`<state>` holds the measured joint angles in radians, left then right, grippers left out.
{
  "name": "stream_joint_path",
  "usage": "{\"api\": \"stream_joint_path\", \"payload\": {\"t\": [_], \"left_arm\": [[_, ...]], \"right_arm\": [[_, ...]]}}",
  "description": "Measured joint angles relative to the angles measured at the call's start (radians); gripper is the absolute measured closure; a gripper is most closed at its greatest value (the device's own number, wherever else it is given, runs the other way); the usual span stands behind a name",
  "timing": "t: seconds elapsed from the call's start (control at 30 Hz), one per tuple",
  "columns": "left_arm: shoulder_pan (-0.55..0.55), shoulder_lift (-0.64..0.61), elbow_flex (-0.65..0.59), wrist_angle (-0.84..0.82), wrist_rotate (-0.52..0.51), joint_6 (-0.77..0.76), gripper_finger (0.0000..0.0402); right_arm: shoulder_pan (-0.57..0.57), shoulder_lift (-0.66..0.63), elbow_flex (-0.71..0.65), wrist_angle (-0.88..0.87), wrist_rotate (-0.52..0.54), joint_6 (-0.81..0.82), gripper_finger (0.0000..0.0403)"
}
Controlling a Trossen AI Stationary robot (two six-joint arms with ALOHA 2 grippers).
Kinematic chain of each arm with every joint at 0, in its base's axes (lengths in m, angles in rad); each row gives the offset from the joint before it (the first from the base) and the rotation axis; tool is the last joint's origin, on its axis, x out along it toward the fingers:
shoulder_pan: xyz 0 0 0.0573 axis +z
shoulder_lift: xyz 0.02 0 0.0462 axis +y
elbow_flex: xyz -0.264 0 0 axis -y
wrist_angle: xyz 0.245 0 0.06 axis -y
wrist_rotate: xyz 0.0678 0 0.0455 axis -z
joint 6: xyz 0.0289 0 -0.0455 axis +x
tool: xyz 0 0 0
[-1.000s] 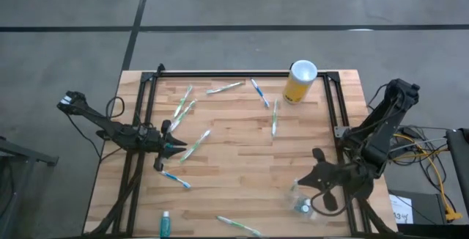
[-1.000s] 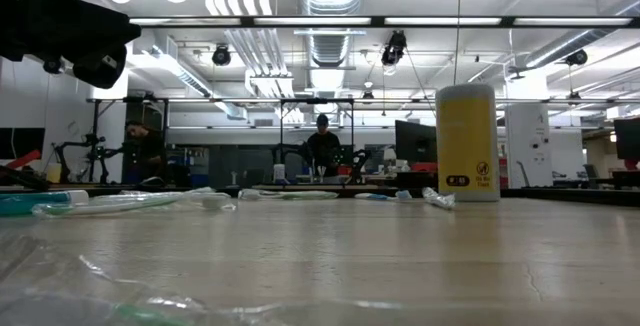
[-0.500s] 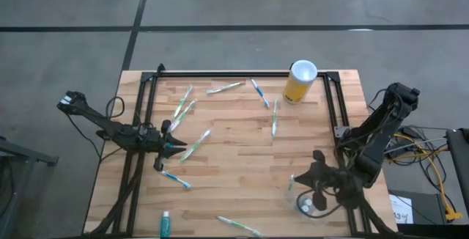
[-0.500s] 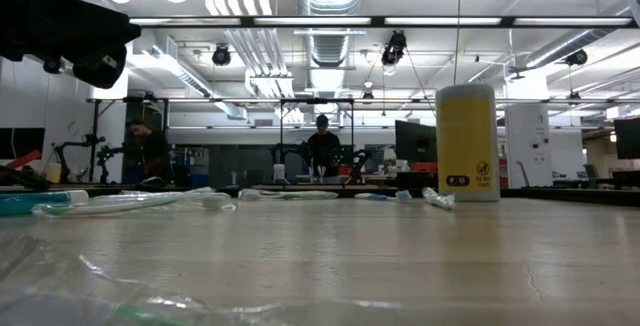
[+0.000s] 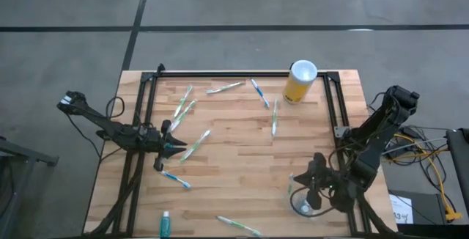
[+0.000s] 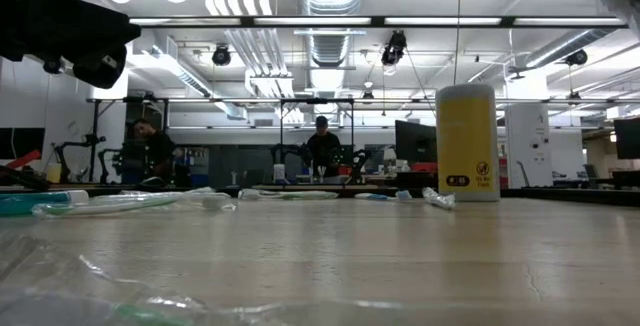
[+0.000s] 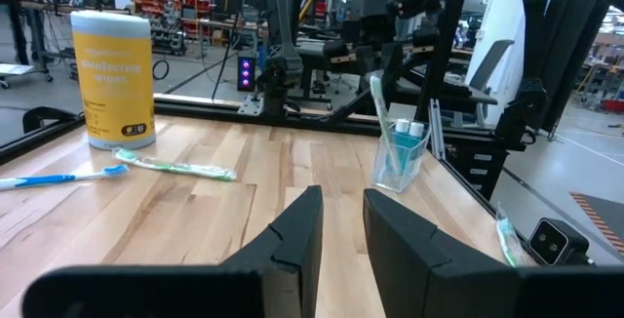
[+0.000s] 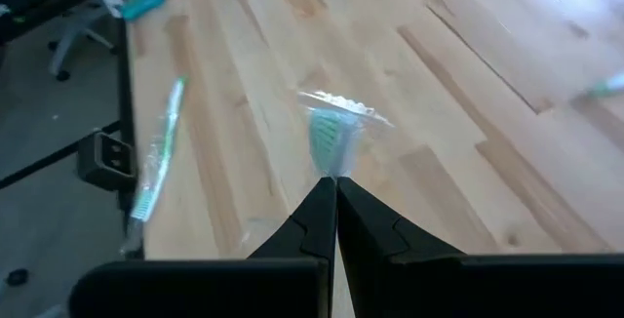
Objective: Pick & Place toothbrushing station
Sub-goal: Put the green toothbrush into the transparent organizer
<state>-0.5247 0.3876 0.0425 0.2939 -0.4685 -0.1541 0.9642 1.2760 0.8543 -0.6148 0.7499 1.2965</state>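
The right gripper (image 5: 311,188) is at the near right part of the wooden table (image 5: 234,166), above the small clear plastic cup (image 5: 302,201). Its fingers are pressed together on the white-green toothbrush in a clear wrapper (image 8: 331,135), whose head is up by the fingertips. The cup (image 7: 400,154) stands upright near the table edge and holds 2 small teal tubes with white caps and 1 toothbrush. The left gripper (image 5: 170,146) waits at the left side of the table, fingers only narrowly apart and holding nothing. Several wrapped toothbrushes lie loose on the wood, for example 1 white-blue toothbrush (image 5: 176,179) near the left gripper. The tall yellow cylinder with a white top (image 5: 300,82) stands at the far side.
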Motion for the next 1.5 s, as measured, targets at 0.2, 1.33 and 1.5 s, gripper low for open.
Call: {"api": "stream_joint_path", "payload": {"t": [0.2, 1.33, 1.5], "left_arm": [[0.000, 0.000, 0.000, 0.000, 0.000, 0.000, 0.0319], [0.000, 0.000, 0.000, 0.000, 0.000, 0.000, 0.0319], [0.000, 0.000, 0.000, 0.000, 0.000, 0.000, 0.0319]], "right_arm": [[0.000, 0.013, 0.000, -0.019, -0.010, 0.076, 0.0394], [0.000, -0.103, 0.000, -0.110, 0.112, 0.028, 0.0279], [-0.004, -0.209, 0.001, -0.172, 0.220, 0.029, 0.0275]]}}
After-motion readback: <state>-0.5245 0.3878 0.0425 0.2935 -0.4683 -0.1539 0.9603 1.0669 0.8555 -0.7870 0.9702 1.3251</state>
